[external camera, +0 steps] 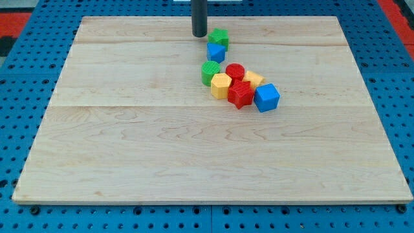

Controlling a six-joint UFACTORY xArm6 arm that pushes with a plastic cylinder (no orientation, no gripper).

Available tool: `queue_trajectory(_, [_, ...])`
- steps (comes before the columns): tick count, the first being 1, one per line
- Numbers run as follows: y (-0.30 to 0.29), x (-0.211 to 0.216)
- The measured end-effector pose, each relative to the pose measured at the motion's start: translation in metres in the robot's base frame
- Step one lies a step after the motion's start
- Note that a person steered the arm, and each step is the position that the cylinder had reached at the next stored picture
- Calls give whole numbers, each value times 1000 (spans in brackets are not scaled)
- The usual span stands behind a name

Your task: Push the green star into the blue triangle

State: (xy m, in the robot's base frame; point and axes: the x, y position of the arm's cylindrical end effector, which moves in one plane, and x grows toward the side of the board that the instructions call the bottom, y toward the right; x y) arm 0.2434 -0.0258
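Note:
The green star (218,37) sits near the view's top, a little right of centre. The blue triangle (216,52) lies just below it and touches it. My tip (199,35) stands just left of the green star, very close to it or touching it. The dark rod rises from there out of the view's top.
Below the blue triangle is a tight cluster: a green cylinder (210,72), a red cylinder (235,72), a yellow hexagon block (220,85), a yellow block (253,79), a red star (240,94) and a blue cube (266,97). The wooden board (129,142) lies on a blue pegboard.

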Motion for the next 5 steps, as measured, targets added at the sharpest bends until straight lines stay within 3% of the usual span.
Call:
queue_trajectory(2, [21,-30])
queue_trajectory(3, [45,-27])
queue_trajectory(5, [20,11])
